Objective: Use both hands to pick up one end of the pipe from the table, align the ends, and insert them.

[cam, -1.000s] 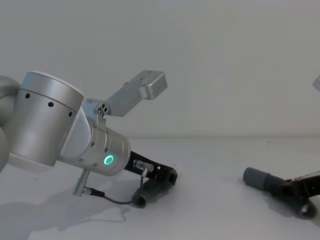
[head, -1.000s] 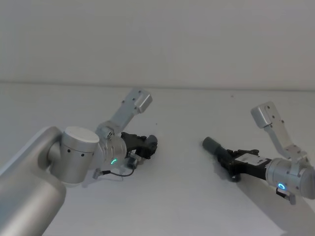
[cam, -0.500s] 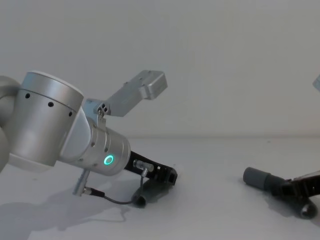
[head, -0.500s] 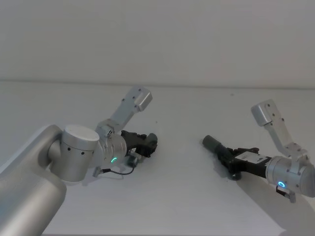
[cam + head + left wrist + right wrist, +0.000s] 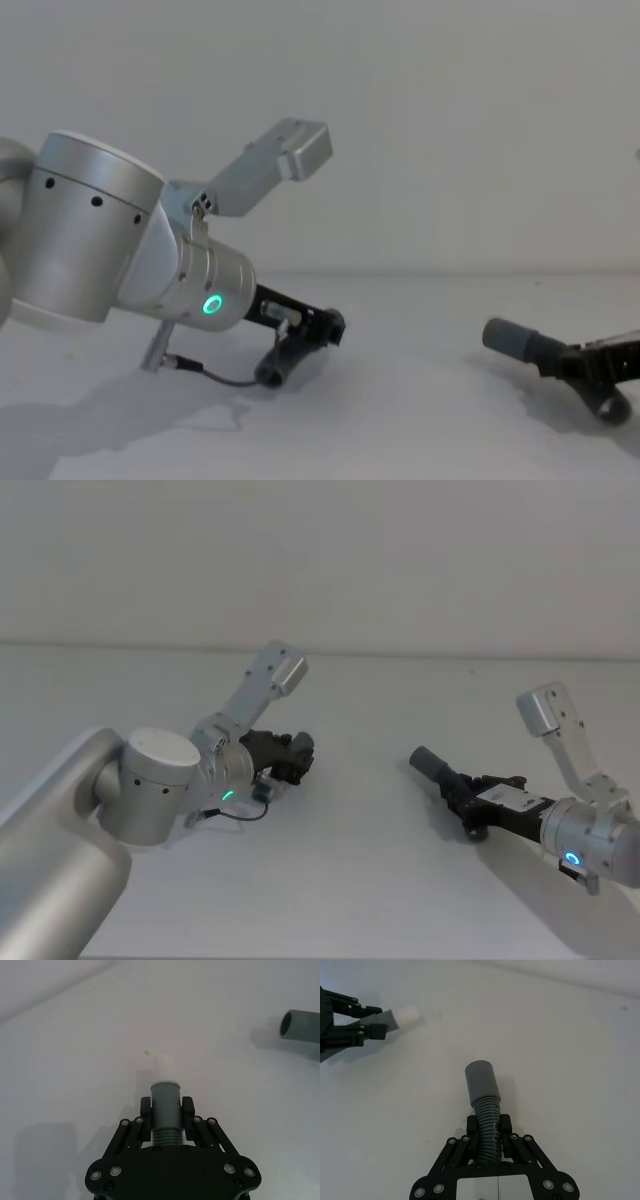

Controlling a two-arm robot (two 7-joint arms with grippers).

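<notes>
Left gripper (image 5: 166, 1112): pinched on the collared hose piece (image 5: 165, 1136) at its smooth collar. The grey collar's end and whitish tip (image 5: 165, 1066) are projected ahead of the jaws, close over the table (image 5: 75, 1035).

Right gripper (image 5: 489, 1127): clamped on the sleeved hose piece (image 5: 489, 1110), with the plain sleeve (image 5: 481, 1080) ahead.

Cuffs: well apart.

Advised: axes to be lined up before the tip is pressed in.

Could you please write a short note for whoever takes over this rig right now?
The left gripper is shut on the white-tipped hose piece, near the table.
The right gripper is shut on the ribs of the wide-sleeved hose piece.
Done: both pieces gripped and pointing roughly toward each other.
Left to do: they are far apart and off line; align the tip with the sleeve, then push in.
</notes>
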